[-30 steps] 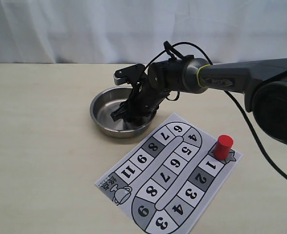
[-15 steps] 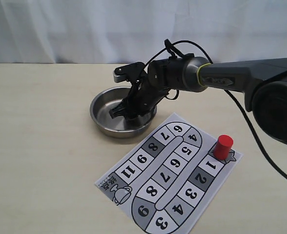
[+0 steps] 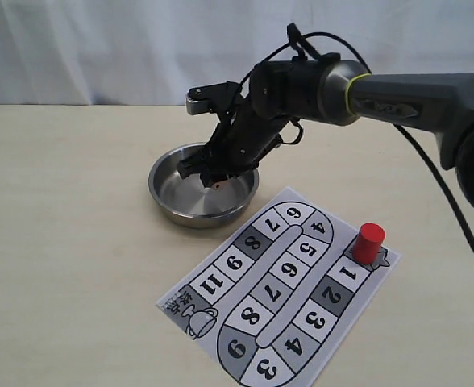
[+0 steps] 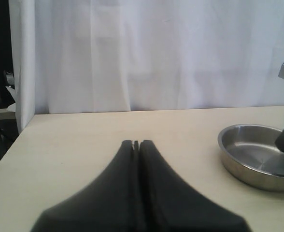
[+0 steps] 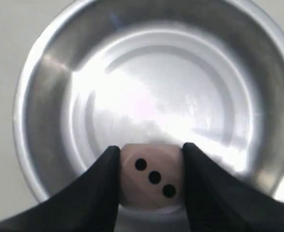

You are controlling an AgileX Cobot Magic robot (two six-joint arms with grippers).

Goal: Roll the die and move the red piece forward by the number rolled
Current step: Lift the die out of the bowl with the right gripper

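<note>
The right gripper (image 5: 150,151) is pinching the die (image 5: 152,178) between its two black fingers (image 5: 99,188). The die is up in the air, and the bowl (image 3: 158,200) is right under the hand. The side I can see has three dots in a row.

The die is a little wooden block. I think it is light and hard and will not squash. Its corners are round, so it could slip if held by a corner. Holding it by two flat sides, like now, looks best. If it drops, it should bounce, and the bowl's wall should keep it in.

The red piece (image 3: 370,243) stands well away from that hand, on the board (image 3: 279,300), next to the square marked 1. It looks smooth and shiny, so grab it round the middle.

The left gripper (image 4: 136,144) is far from all this, its fingers pressed together and holding nothing.
</note>
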